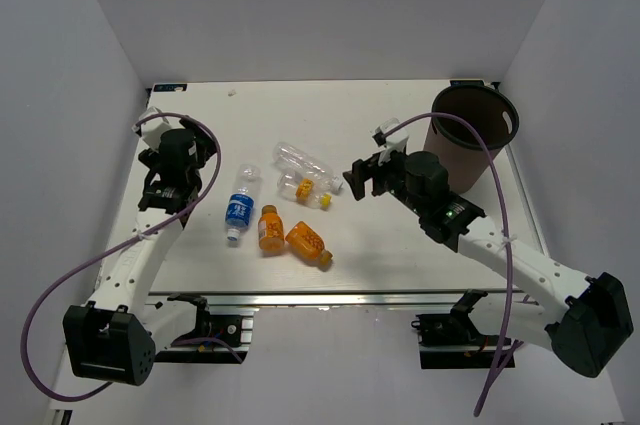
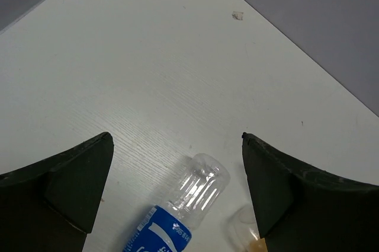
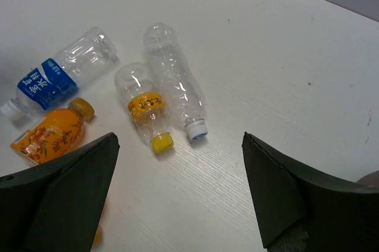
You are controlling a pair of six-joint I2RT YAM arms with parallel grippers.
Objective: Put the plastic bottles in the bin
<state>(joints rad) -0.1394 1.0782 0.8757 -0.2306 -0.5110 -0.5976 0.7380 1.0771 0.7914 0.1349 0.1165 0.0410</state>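
Observation:
Five bottles lie mid-table. A clear bottle with a blue label [image 1: 240, 207] is on the left, also in the left wrist view [image 2: 177, 216] and the right wrist view [image 3: 56, 77]. Two orange bottles [image 1: 270, 229] [image 1: 309, 244] lie in front. A clear bottle [image 1: 302, 160] and a yellow-capped clear bottle [image 1: 303, 189] lie behind, also in the right wrist view [image 3: 174, 83] [image 3: 145, 107]. The dark brown bin [image 1: 470, 135] stands at the far right. My left gripper [image 1: 208, 157] is open and empty to the left of and behind the blue-label bottle. My right gripper [image 1: 362, 177] is open and empty, right of the bottles.
The table's far edge meets grey walls on three sides. A small white scrap [image 2: 237, 15] lies near the back edge. A metal rail [image 1: 330, 297] runs along the near edge between the arm bases.

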